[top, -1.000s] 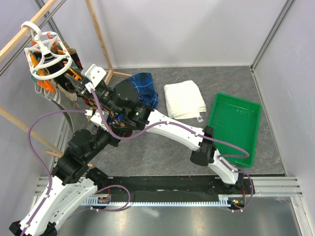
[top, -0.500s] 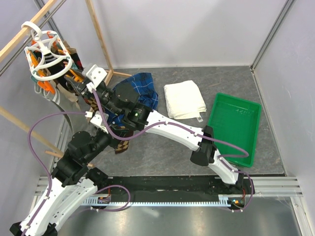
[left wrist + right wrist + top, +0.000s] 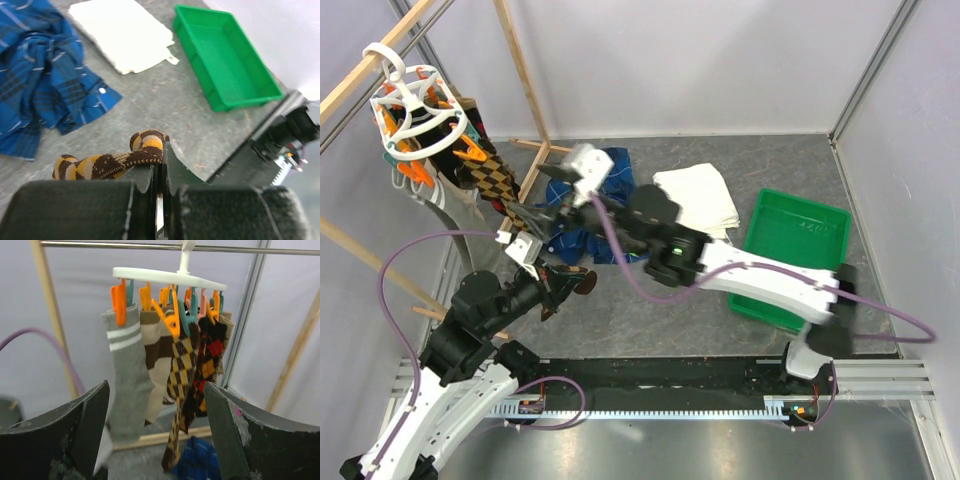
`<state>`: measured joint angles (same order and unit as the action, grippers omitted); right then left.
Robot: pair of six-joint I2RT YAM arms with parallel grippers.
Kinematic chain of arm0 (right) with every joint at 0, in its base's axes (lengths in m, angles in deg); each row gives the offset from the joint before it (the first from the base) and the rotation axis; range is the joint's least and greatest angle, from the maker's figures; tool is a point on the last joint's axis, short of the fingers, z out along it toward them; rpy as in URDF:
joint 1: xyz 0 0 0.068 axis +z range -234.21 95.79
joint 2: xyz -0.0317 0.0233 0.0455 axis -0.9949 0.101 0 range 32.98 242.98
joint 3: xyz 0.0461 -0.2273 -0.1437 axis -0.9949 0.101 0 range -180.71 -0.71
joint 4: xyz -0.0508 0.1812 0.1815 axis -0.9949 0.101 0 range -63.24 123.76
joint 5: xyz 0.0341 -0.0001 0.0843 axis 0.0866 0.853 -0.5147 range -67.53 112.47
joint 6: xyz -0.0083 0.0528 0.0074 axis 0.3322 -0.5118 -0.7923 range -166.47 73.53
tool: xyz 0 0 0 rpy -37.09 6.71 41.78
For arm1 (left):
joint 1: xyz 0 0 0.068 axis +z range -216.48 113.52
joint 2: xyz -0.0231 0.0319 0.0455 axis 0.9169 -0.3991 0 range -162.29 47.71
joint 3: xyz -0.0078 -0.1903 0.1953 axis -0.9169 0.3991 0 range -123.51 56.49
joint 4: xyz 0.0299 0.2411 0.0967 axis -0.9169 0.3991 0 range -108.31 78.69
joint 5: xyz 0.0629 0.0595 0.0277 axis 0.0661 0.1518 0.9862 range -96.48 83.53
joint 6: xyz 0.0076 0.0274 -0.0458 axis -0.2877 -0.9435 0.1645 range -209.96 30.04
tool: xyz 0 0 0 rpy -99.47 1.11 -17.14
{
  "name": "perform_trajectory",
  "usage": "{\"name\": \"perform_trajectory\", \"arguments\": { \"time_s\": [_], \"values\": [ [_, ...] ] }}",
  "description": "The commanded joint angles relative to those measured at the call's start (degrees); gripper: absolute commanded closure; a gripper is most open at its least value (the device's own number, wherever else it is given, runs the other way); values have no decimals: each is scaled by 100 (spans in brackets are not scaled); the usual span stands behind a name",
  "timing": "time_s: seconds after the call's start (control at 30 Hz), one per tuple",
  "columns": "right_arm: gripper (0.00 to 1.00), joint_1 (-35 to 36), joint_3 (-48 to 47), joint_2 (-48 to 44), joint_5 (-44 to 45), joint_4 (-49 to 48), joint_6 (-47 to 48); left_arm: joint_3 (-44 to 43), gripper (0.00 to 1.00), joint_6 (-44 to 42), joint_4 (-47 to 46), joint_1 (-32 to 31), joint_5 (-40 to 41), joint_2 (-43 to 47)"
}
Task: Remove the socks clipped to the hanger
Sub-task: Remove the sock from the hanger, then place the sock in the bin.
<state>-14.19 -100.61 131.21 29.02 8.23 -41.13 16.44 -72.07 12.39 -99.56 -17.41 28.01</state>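
Note:
The white hanger (image 3: 415, 105) hangs from the rack at the top left, with orange and teal pins on it. In the right wrist view several socks hang clipped under the hanger (image 3: 170, 276): a grey sock (image 3: 127, 380), a brown and beige sock (image 3: 157, 365) and argyle socks (image 3: 182, 375). My right gripper (image 3: 157, 430) is open, facing them from a short way off, with nothing between its fingers; from above the right gripper (image 3: 542, 195) sits right of the hanger. My left gripper (image 3: 161, 165) is shut on a brown and yellow striped sock (image 3: 115, 160), well above the table.
A blue plaid shirt (image 3: 610, 175) lies crumpled beneath the right arm. Right of it are a folded white towel (image 3: 695, 200) and a green tray (image 3: 795, 255). Wooden rack poles (image 3: 525, 80) stand at the left and back.
My right gripper has opened wide and its arm has swung right, away from the hanger. The left gripper now shows, with the striped sock in it.

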Motion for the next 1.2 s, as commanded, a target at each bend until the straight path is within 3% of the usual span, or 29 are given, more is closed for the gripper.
{"name": "perform_trajectory", "arguments": {
  "time_s": [0.0, 0.2, 0.37, 0.57, 0.9, 1.17],
  "values": [
    [16, 38, 1444, -1533, -495, 76, -78, -354, 98, -119, -90, 21, -733, 63],
    [16, 47, 3973, -3746, -1225, 656, -199, -696, 98, -242, -90, 21, -1585, -156],
    [16, 29, 4908, -4584, -1735, 859, -245, -829, 98, -94, -222, 21, -2087, -288],
    [16, 38, 4954, -4437, -1963, 1132, 256, -785, 98, 258, -626, 21, -2640, -402],
    [19, 38, 4769, -3566, -2123, 771, 388, -644, 98, 365, -881, 21, -2782, -525],
    [33, 38, 4663, -3179, -2035, 377, 266, -539, 98, 154, -952, 21, -2914, -763]
  ]
}}
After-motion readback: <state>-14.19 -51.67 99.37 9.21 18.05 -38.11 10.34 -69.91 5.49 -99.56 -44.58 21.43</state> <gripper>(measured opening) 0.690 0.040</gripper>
